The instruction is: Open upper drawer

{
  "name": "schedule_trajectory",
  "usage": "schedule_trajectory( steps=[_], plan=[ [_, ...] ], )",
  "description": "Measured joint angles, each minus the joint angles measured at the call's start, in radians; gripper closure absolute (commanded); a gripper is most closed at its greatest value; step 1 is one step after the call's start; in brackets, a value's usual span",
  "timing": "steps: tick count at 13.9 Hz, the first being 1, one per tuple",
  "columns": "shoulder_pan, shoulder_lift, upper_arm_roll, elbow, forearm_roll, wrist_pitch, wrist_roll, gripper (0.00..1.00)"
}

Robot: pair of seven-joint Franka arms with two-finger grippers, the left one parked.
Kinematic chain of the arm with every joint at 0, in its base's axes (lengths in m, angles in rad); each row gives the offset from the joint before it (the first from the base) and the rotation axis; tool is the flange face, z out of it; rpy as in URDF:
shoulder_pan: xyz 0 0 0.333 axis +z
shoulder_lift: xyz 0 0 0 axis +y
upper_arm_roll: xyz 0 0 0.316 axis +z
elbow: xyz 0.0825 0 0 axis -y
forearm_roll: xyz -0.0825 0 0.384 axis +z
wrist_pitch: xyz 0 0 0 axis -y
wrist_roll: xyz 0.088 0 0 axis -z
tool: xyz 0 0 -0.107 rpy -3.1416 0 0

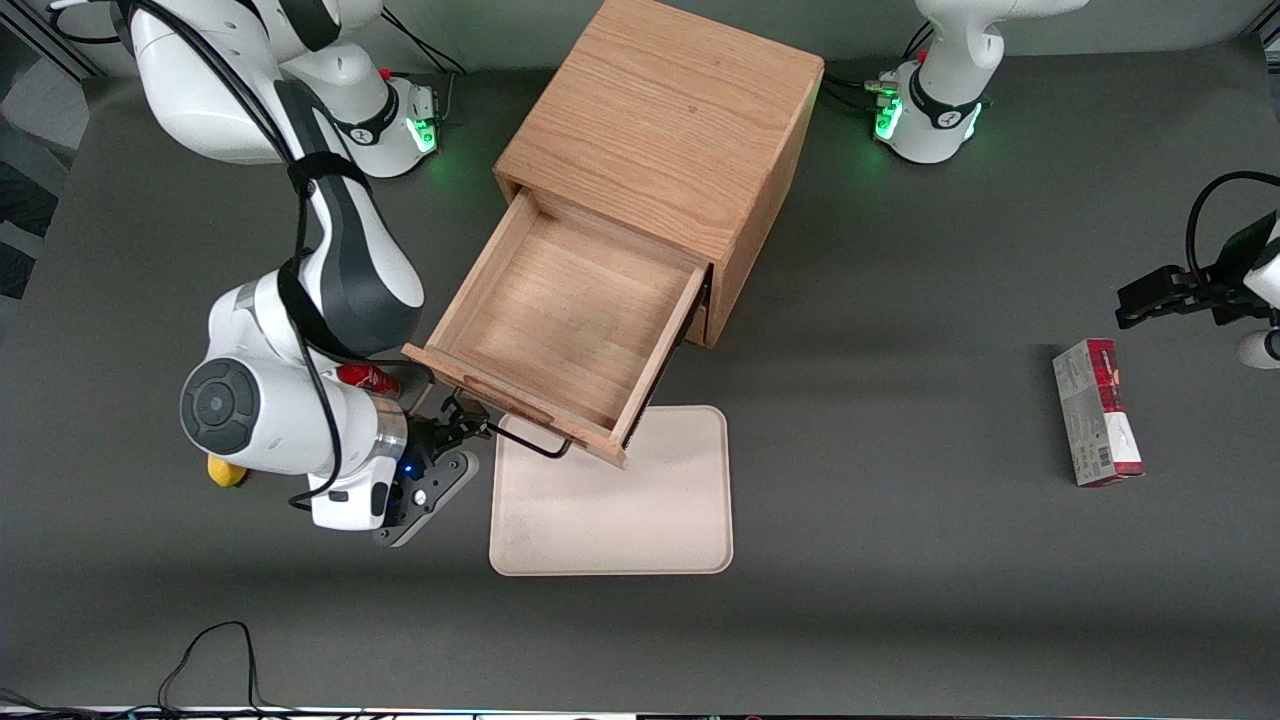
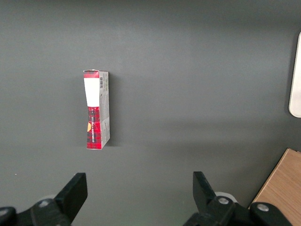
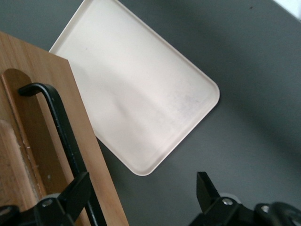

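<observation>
Front view: upper drawer (image 1: 560, 320) stands pulled far out of the oak cabinet (image 1: 665, 130), overhanging a beige tray (image 1: 610, 510); gripper (image 1: 468, 418), fingers spread around the black handle (image 1: 530, 437), should back away squarely, avoiding snagging it.

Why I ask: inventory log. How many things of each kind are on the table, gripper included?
Oak cabinet: 1
Upper drawer, pulled out: 1
Beige tray: 1
Red-and-grey carton: 1
Red item, partly hidden: 1
Yellow item, partly hidden: 1
Gripper, open at the drawer's black handle: 1
Total: 7
</observation>
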Motion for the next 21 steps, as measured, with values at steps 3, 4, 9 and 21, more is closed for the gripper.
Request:
schedule_trajectory(
  steps=[3, 4, 9, 21],
  plan=[
    [-0.016, -0.013, -0.005, 0.040, 0.000, -0.068, 0.003, 0.00],
    [-0.021, -0.024, -0.013, 0.053, -0.001, -0.095, 0.010, 0.00],
    [-0.032, -0.156, -0.075, 0.043, -0.043, -0.278, 0.026, 0.00],
    [-0.023, -0.626, -0.178, -0.464, -0.164, -0.317, 0.225, 0.00]
  ],
)
